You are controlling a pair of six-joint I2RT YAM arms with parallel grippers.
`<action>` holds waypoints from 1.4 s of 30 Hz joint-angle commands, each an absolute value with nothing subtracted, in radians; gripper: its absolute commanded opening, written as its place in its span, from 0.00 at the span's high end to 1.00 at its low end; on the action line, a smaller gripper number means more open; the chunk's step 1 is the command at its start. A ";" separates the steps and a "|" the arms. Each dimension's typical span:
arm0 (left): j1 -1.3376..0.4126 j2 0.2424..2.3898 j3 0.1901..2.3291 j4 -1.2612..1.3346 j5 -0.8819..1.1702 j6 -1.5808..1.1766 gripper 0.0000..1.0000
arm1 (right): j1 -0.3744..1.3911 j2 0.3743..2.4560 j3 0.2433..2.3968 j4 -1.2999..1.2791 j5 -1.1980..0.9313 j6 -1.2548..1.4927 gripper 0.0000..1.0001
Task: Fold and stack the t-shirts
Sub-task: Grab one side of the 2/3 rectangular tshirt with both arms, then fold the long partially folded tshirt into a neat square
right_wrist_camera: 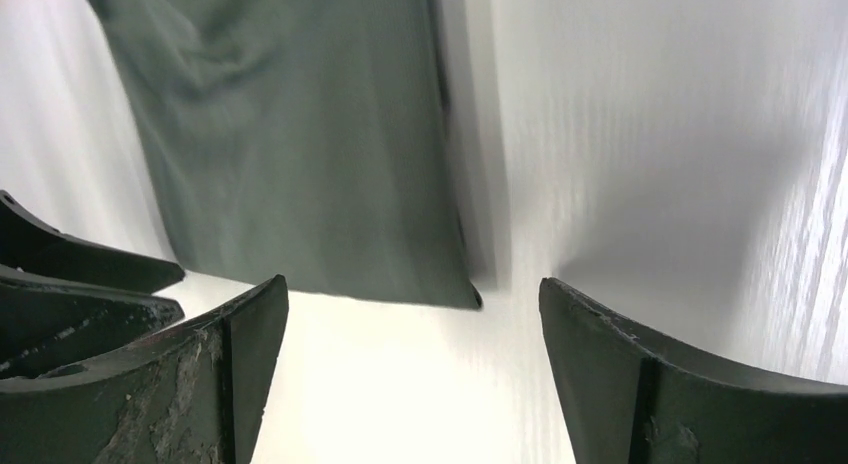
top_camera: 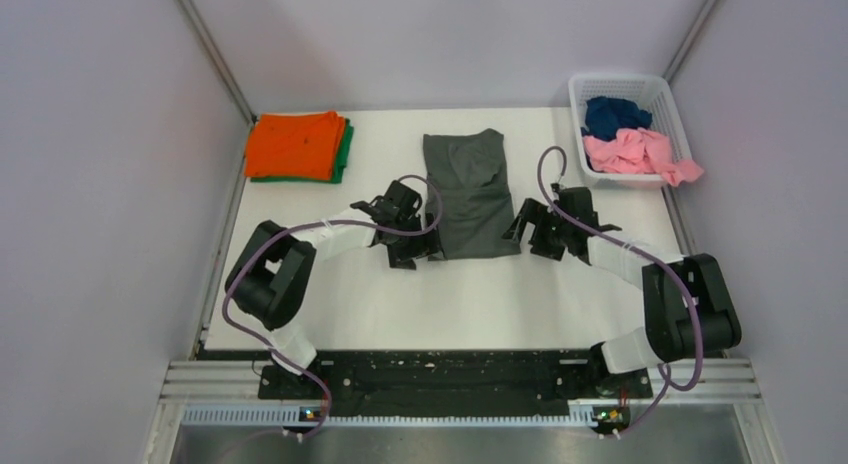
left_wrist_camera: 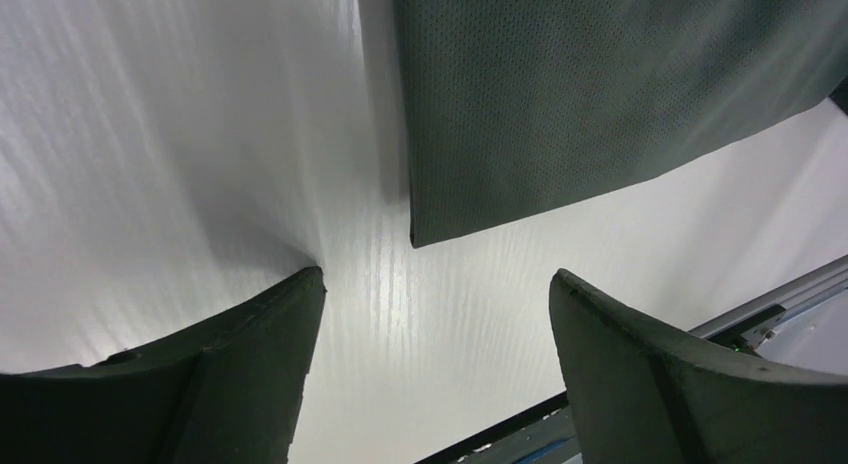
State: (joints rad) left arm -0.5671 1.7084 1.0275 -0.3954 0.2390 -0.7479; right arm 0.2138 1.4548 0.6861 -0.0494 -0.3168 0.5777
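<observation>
Both arms are in low at the middle of the white table, and the dark grey t-shirt lies flat between them as a long folded strip running from the centre up toward 12 o'clock. Its neck end is away from the arms and its hem is nearest them. The left gripper sits at the strip's 7 o'clock corner. On the left wrist camera its jaws are spread wide with nothing between them but bare table, and the cloth's corner is just beyond the fingertips, not touching them. The right gripper matches it at the 5 o'clock corner. Its jaws are spread too and pinch nothing, and the hem's corner hangs just short of the gap between the fingers. Out at 10 o'clock a folded orange t-shirt rests squarely on a green t-shirt, of which only a sliver of edge shows along the right side and underneath. Over at 2 o'clock is the white lattice basket, with a navy blue t-shirt bunched in its far half. A pink t-shirt is crumpled in the near half, and one corner spills over the basket's right rim.
</observation>
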 commanded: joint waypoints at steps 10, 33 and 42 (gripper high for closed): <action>-0.583 1.850 1.068 -0.296 0.189 -0.836 0.52 | 0.213 1.485 0.628 -0.009 -0.287 0.604 0.33; -0.583 1.842 1.033 -0.320 0.147 -0.848 1.00 | 0.283 1.516 0.585 -0.078 -0.245 0.629 0.78; -0.624 1.714 0.927 -0.384 0.104 -0.845 1.00 | 0.374 1.335 0.527 -0.226 -0.254 0.610 1.00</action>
